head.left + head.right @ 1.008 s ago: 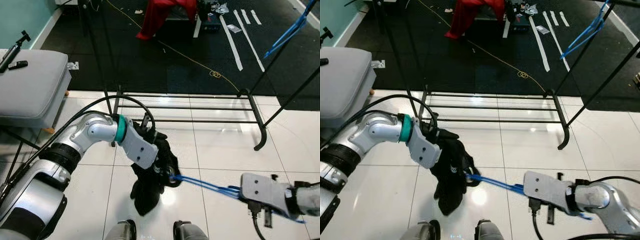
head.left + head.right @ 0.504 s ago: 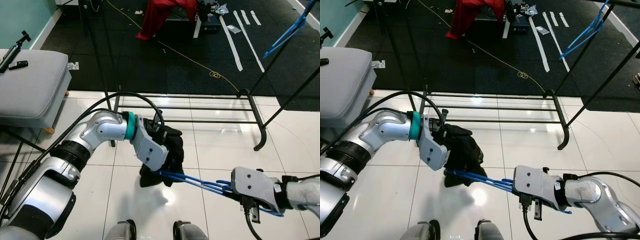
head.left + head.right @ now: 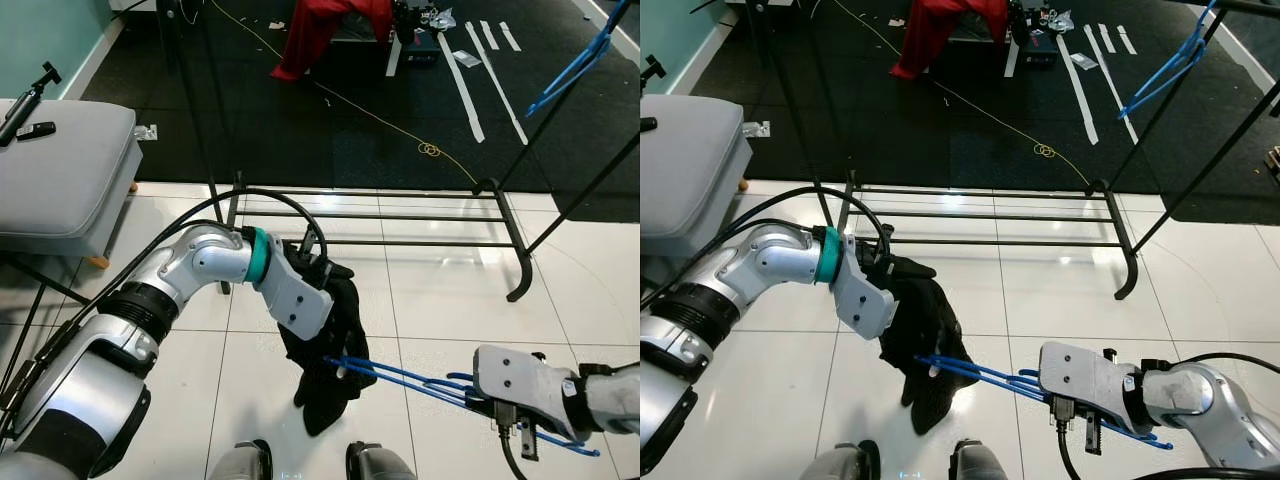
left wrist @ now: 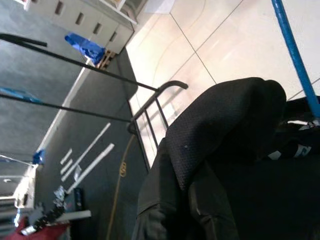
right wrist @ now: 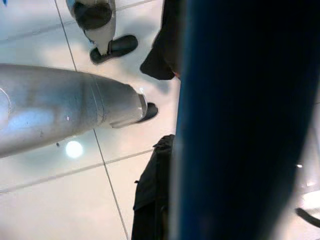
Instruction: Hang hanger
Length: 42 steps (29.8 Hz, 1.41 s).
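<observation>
Blue hanger (image 3: 400,377) level, pointing left into black garment (image 3: 330,345), right tool (image 3: 490,400) clamped on it, left tool's state unclear.

Both arms forward; grippers in view

The floor is white glossy tile (image 3: 430,310) under the left gripper (image 3: 325,290) and the right gripper (image 3: 470,390). Beyond the left gripper a black metal rack base (image 3: 370,215) stands on the tile, at the edge of a dark carpet (image 3: 330,130). Far beyond both grippers, a yellow cord (image 3: 400,130), white tape strips (image 3: 465,85) and a red cloth (image 3: 325,30) lie on this carpet
</observation>
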Motion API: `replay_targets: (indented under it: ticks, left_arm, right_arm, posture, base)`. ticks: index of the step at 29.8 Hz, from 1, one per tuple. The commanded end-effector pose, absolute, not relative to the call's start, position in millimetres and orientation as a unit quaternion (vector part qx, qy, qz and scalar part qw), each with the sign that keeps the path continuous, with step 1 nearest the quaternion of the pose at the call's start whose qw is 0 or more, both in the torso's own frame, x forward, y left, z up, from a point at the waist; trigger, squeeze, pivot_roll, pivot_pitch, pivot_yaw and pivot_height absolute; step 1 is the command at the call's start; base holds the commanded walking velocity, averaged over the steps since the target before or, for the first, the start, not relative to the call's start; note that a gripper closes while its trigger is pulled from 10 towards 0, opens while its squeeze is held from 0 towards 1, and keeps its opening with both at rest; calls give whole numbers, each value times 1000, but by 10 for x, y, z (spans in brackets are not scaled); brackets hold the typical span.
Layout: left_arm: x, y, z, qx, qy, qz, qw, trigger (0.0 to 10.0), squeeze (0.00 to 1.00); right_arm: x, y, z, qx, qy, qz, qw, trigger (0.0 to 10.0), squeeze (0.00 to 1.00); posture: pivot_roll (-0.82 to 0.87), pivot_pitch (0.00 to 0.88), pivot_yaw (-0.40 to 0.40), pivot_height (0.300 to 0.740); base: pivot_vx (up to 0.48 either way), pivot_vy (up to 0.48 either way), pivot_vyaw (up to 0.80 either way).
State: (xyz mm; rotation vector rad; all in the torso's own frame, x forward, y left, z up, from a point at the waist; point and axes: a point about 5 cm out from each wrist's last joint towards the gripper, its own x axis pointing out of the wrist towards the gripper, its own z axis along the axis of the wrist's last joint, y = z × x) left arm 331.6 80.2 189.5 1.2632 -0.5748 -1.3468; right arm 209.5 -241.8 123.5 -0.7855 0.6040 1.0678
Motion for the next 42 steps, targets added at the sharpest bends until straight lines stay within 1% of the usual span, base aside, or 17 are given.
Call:
replay_targets:
  ticks: [1,4,9,10,11,12,16,18,20,21,23,28,29,32,35,37,42]
  left_arm:
    - [3307,822,1852,536,-234,-580,567,10000,0]
    - [3319,838,1853,541,-229,-578,566,10000,0]
    - [3329,848,1856,543,-226,-577,567,10000,0]
    - [3348,871,1862,547,-220,-574,569,10000,0]
    - [3348,871,1862,547,-220,-574,569,10000,0]
    - [3362,888,1869,548,-216,-571,571,10000,0]
    - [3362,888,1869,548,-216,-571,571,10000,0]
    - [3370,898,1874,548,-213,-570,573,10000,0]
    - [3364,888,1875,543,-209,-576,574,10000,0]
    - [3364,888,1875,543,-209,-576,574,10000,0]
    - [3349,872,1871,539,-207,-582,573,10000,0]
    - [3343,862,1870,535,-205,-584,575,10000,0]
    - [3338,854,1867,530,-203,-585,579,10000,0]
    - [3335,848,1863,527,-203,-585,581,10000,0]
    - [3332,840,1857,525,-201,-585,584,10000,0]
    - [3343,839,1829,527,-189,-581,591,10000,0]
    - [3373,860,1794,537,-168,-574,595,10000,0]
  right_arm:
    - [2079,-2431,1262,-344,278,487,753,10000,0]
    - [2036,-2476,1327,-342,295,490,746,10000,0]
    - [2010,-2519,1364,-340,306,489,743,10000,0]
    - [1949,-2617,1438,-336,329,489,735,10000,0]
    - [1949,-2617,1438,-336,329,489,735,10000,0]
    - [1912,-2690,1498,-338,342,485,731,10000,0]
    - [1912,-2690,1498,-338,342,485,731,10000,0]
    - [1890,-2734,1532,-337,350,480,731,10000,0]
    - [1962,-2767,1531,-363,342,447,742,10000,0]
    - [1962,-2767,1531,-363,342,447,742,10000,0]
    - [2037,-2727,1525,-365,327,432,758,10000,0]
    - [2032,-2668,1507,-353,325,444,757,10000,0]
    - [2036,-2644,1476,-344,322,442,763,10000,0]
    - [2034,-2622,1461,-331,321,446,767,10000,0]
    - [2017,-2597,1448,-321,321,454,767,10000,0]
    - [1952,-2533,1430,-299,325,481,758,10000,0]
    - [1888,-2505,1410,-280,341,504,742,10000,0]
  posture:
    - [-120,106,33,740]
    - [-120,107,32,740]
    - [-121,107,33,740]
    - [-124,110,36,740]
    - [-124,110,36,740]
    - [-129,112,37,740]
    - [-129,112,37,740]
    - [-129,112,37,740]
    - [-127,116,40,740]
    - [-127,116,40,740]
    - [-125,115,39,740]
    - [-123,115,38,740]
    - [-120,116,37,740]
    - [-120,115,36,740]
    - [-119,115,35,740]
    - [-116,111,34,740]
    - [-114,107,36,740]
  base:
    - [0,0,0]
    - [0,0,0]
    - [0,0,0]
    - [0,0,0]
    - [0,0,0]
    - [0,0,0]
    - [0,0,0]
    - [0,0,0]
    - [0,0,0]
    - [0,0,0]
    - [0,0,0]
    - [0,0,0]
    - [0,0,0]
    - [0,0,0]
    - [0,0,0]
    - [0,0,0]
    - [0,0,0]
